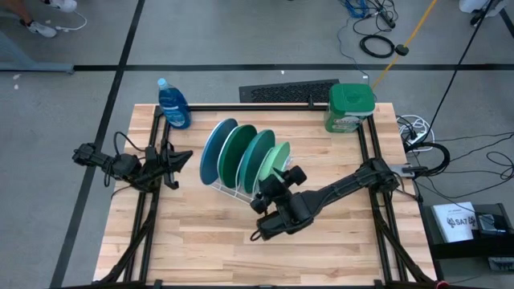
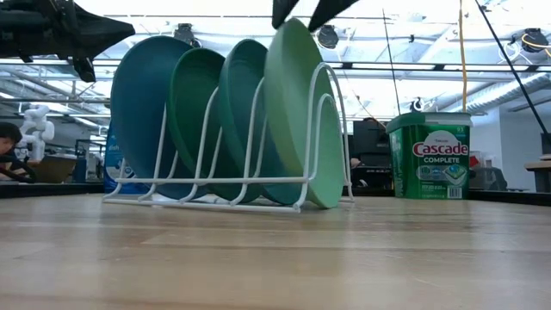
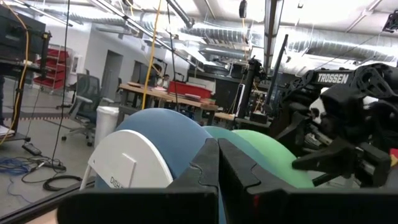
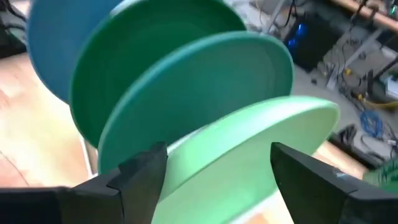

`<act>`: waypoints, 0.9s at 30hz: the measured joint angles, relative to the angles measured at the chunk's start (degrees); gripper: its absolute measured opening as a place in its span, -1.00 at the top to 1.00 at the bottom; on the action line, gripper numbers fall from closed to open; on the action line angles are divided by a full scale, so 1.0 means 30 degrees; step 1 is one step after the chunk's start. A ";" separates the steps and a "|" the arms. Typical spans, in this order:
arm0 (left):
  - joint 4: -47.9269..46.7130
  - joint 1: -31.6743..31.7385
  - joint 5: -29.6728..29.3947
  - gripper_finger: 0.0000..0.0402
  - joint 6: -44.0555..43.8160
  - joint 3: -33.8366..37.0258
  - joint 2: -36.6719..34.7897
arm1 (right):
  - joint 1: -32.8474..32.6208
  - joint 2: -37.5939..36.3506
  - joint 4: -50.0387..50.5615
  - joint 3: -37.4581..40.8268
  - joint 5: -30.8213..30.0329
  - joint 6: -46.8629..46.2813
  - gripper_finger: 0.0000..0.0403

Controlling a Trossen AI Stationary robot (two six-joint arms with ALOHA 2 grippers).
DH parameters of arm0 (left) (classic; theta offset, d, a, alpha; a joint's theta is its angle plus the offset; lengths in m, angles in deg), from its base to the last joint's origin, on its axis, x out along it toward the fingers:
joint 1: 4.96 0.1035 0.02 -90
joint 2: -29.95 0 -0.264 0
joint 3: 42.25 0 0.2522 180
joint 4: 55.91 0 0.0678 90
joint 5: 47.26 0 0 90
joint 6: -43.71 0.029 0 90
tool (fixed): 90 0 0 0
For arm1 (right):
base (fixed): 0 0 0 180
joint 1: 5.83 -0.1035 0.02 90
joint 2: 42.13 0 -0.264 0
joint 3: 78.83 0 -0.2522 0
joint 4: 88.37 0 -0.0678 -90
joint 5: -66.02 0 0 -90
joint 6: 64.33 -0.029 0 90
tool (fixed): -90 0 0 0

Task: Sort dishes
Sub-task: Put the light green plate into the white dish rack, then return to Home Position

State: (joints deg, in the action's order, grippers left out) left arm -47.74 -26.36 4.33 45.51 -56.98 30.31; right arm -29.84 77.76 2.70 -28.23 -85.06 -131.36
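Note:
Four plates stand on edge in a white wire rack [image 2: 215,181] at the table's middle: blue [image 1: 213,148], dark green [image 1: 237,148], teal [image 1: 257,156] and light green [image 1: 275,158], each resting by its lower rim in the rack's slots. My right gripper [image 1: 281,175] is open just above the light green plate [image 4: 249,155], one finger on each side of its top rim [image 2: 297,26]. I see no finger touching it. My left gripper [image 1: 183,158] is shut and empty, left of the rack and level with the blue plate [image 3: 168,134].
A blue soap bottle [image 1: 173,103] stands at the far left corner. A green detergent tub [image 1: 351,107] stands at the far right corner and also shows in the low view [image 2: 428,155]. Bare wood [image 1: 201,241] lies near the front edge.

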 joint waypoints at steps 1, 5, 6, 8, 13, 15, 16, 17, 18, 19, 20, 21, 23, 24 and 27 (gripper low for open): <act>0.0004 0.0005 0.0000 1.00 0.0000 0.0000 0.0000 | 0.0023 -0.0006 0.0354 0.0000 0.0357 -0.0387 -0.39; 0.0002 0.0000 -0.0003 1.00 -0.0007 0.0000 -0.0005 | 0.0019 -0.0006 0.1401 -0.0004 0.1762 -0.0706 -0.48; 0.0000 -0.0001 0.0000 1.00 -0.0006 0.0000 -0.0001 | 0.0016 -0.0006 0.1562 -0.0004 0.2027 -0.0597 -0.49; 0.0000 -0.0002 -0.0007 1.00 0.0000 0.0000 0.0000 | 0.0016 -0.0003 0.1560 -0.0002 0.2401 -0.0094 -0.49; 0.0000 0.0002 0.0000 1.00 0.0000 0.0000 -0.0004 | -0.0223 0.0007 0.0203 -0.0001 0.2439 0.2876 -0.50; -0.0007 0.0003 0.0000 1.00 0.0000 0.0000 -0.0002 | -0.0374 0.0009 -0.0515 -0.0003 0.2486 0.3996 -0.50; -0.0007 -0.0001 0.0000 1.00 0.0000 0.0000 0.0000 | -0.0436 0.0009 -0.0888 -0.0003 0.2489 0.4560 -0.50; -0.0015 -0.0002 0.0000 1.00 0.0000 0.0000 -0.0007 | -0.0484 0.0009 -0.1206 -0.0001 0.2513 0.5056 -0.50; -0.0035 0.0005 0.0000 1.00 0.0000 0.0000 0.0000 | -0.0532 0.0016 -0.1449 0.0000 0.2508 0.5409 -0.50; -0.0057 -0.0001 0.0000 1.00 0.0000 0.0000 0.0000 | -0.0562 0.0016 -0.1632 0.0000 0.2501 0.5790 -0.50; -0.0064 -0.0001 -0.0001 1.00 0.0000 0.0000 -0.0002 | -0.0635 0.0020 -0.1895 -0.0007 0.2501 0.6239 -0.50; -0.0073 0.0003 0.0000 1.00 0.0000 0.0000 0.0000 | -0.0712 0.0023 -0.2173 0.0000 0.2489 0.6681 -0.49; -0.0068 0.0000 0.0000 1.00 0.0000 0.0000 -0.0002 | -0.0996 0.0023 -0.2739 0.0000 0.2472 0.7579 -0.49; -0.0073 0.0004 0.0000 1.00 0.0000 0.0000 0.0000 | -0.1196 0.0023 -0.3049 0.0000 0.2464 0.8025 -0.49; -0.0079 0.0004 0.0000 1.00 0.0000 0.0000 0.0000 | -0.1812 0.0009 -0.3887 0.0000 0.1881 0.8898 -0.49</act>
State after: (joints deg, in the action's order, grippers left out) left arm -47.98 -26.35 4.33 45.51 -56.98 30.31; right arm -35.28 77.78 -8.96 -28.23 -79.42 -104.67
